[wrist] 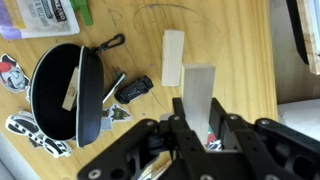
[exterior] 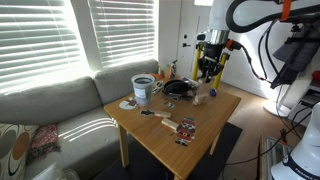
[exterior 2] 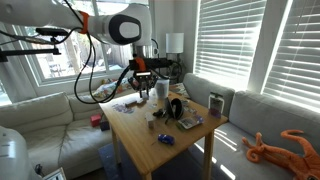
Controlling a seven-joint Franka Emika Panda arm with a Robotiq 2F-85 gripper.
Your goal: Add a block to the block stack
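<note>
My gripper (wrist: 198, 125) is shut on a pale tan wooden block (wrist: 198, 85) and holds it above the wooden table (wrist: 235, 50). The block stack (wrist: 173, 57) is a pale tan shape on the table just ahead and slightly left of the held block, apart from it. In both exterior views the gripper (exterior: 206, 68) (exterior 2: 143, 86) hangs over the table's far end. The stack is a tiny speck in an exterior view (exterior: 199, 99).
A black glasses case (wrist: 60, 92) (exterior: 177, 88) (exterior 2: 176, 106) lies beside the stack with a small black object (wrist: 133, 89) between them. Patterned cards (exterior: 185, 128) and a white cup (exterior: 143, 90) also sit on the table. A couch (exterior: 50, 110) borders it.
</note>
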